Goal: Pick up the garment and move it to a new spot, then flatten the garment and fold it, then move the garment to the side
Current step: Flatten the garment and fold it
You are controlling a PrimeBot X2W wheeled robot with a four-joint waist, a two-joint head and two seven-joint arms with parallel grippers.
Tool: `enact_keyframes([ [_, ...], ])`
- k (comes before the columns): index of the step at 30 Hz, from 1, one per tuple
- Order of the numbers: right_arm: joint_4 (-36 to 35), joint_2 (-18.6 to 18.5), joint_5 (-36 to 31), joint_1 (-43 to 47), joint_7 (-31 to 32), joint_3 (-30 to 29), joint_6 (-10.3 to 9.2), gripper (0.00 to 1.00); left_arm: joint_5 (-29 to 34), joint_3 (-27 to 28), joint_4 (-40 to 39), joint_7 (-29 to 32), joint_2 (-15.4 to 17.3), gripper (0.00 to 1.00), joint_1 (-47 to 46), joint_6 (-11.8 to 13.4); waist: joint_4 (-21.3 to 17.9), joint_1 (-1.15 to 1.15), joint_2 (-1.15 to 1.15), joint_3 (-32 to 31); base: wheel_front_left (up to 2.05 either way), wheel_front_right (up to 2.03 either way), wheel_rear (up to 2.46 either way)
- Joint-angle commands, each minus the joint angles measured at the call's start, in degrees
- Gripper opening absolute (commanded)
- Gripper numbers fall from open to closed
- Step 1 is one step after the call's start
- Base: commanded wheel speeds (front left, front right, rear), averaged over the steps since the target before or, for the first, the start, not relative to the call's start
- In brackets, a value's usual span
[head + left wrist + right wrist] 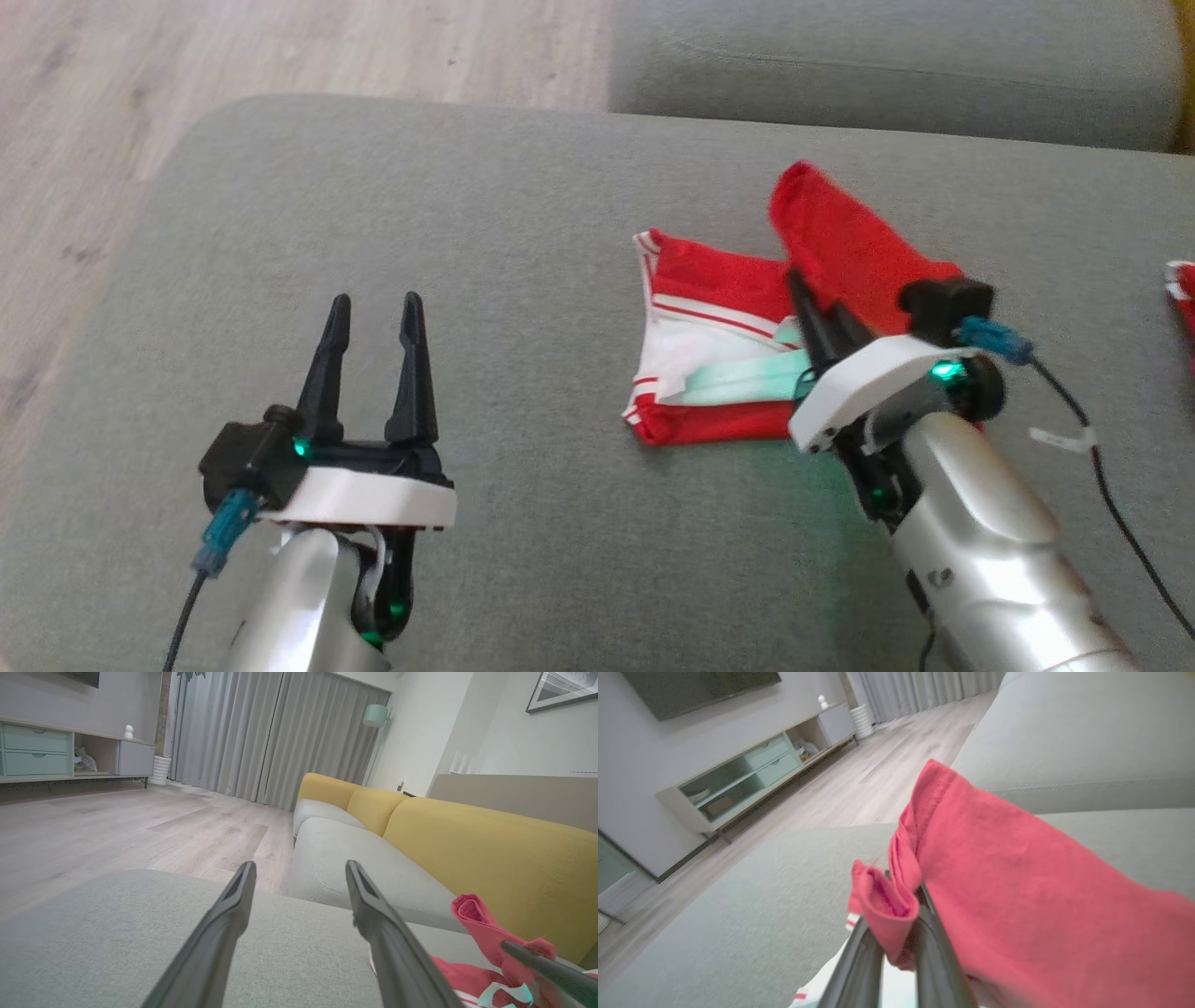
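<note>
The garment is red with white panels and white stripes, lying on the grey sofa seat at the middle right. My right gripper is shut on a red fold of it, and that part is lifted off the cushion. In the right wrist view the red cloth drapes over the closed fingers. My left gripper hovers open over bare cushion at the lower left, well apart from the garment. The left wrist view has the garment at the lower right, past the open fingers.
A second grey seat cushion lies beyond, with a yellow backrest behind it. Wooden floor borders the seat's far left edge. A bit of another red and white cloth peeks in at the right edge.
</note>
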Motion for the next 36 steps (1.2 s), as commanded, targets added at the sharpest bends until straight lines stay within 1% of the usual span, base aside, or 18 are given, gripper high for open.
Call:
enact_keyframes([
  [1, -0.9, 0.5, 1.2, -3.1, -1.1, 3.3, -0.05, 0.00, 0.5, 1.3, -1.6, -0.3, 0.4, 1.00, -2.5, 0.0, 1.9, 0.00, 0.00, 0.9, 0.00, 0.00, 0.00],
  [6, 1.8, 0.5, 3.7, -3.7, -2.1, 9.5, -0.05, 0.00, 0.1, 0.3, -1.3, -0.3, 0.4, 1.00, -3.0, 0.0, 4.3, 0.00, 0.00, 1.7, 0.00, 0.00, 0.00],
  [10, 3.7, 0.5, 5.9, -4.0, -2.7, 12.2, -0.05, 0.00, -0.4, -0.4, -1.2, -0.3, 0.4, 1.00, -3.1, 0.2, 5.6, 0.00, 0.00, 2.1, 0.00, 0.00, 0.00],
  [14, 6.1, 0.5, 7.4, -3.8, -2.8, 14.7, -0.05, 0.00, -0.7, -0.8, -1.1, -0.3, 0.4, 1.00, -3.0, 0.5, 5.9, 0.00, 0.00, 2.2, 0.00, 0.00, 0.00],
  [15, 6.0, 0.5, 8.4, -3.5, -3.2, 15.4, -0.05, 0.91, -0.7, -0.9, -1.0, -0.3, 0.4, 1.00, -2.9, 0.5, 5.9, 0.00, 0.00, 2.2, 0.00, 0.00, 0.00],
  [16, 5.5, 0.5, 9.6, -3.1, -3.4, 16.6, -0.05, 1.00, -0.7, -1.0, -0.9, -0.3, 0.4, 1.00, -2.9, 0.5, 5.9, 0.00, 0.00, 2.2, 0.00, 0.00, 0.00],
  [21, 0.5, 0.5, 15.1, -2.9, -5.5, 22.9, -0.05, 1.00, -0.5, -0.6, -0.5, -0.3, 0.4, 1.00, -2.9, 0.5, 4.1, 0.00, 0.00, 1.3, 0.00, 0.00, 0.00],
  [24, 0.3, 0.5, 15.5, -4.2, -6.7, 22.8, -0.05, 1.00, -0.5, -0.3, -0.6, -0.3, 0.5, 1.00, -2.7, 0.5, 2.8, 0.00, 0.00, 0.9, 0.00, 0.00, 0.00],
  [26, 0.9, 0.5, 15.2, -5.6, -7.6, 21.2, -0.05, 1.00, -0.4, 0.2, -0.8, -0.3, 0.6, 1.00, -2.4, 0.6, 1.4, 0.00, 0.00, 0.4, 0.00, 0.00, 0.00],
  [28, 2.1, 0.5, 13.4, -7.0, -8.1, 18.2, -0.05, 1.00, -0.4, 0.6, -1.2, -0.3, 0.6, 1.00, -2.1, 0.6, 0.0, 0.00, 0.00, 0.0, 0.00, 0.00, 0.00],
  [30, 2.9, 0.5, 9.6, -8.3, -8.3, 12.8, -0.05, 1.00, -0.4, 1.1, -1.7, -0.3, 0.6, 1.00, -1.7, 0.6, -1.5, 0.00, 0.00, -0.2, 0.00, 0.00, 0.00],
  [33, 1.4, 0.4, -0.1, -7.8, -8.3, 1.7, -0.05, 1.00, -0.2, 1.9, -2.5, -0.3, 0.6, 1.00, -1.0, 0.9, -3.8, 0.00, 0.00, -0.4, 0.00, 0.00, 0.00],
  [36, -1.8, 0.3, -10.8, -4.6, -8.3, -7.0, -0.05, 1.00, 0.2, 2.8, -3.6, -0.3, 0.5, 1.00, -0.2, 0.9, -5.9, 0.00, 0.00, -0.4, 0.00, 0.00, 0.00],
])
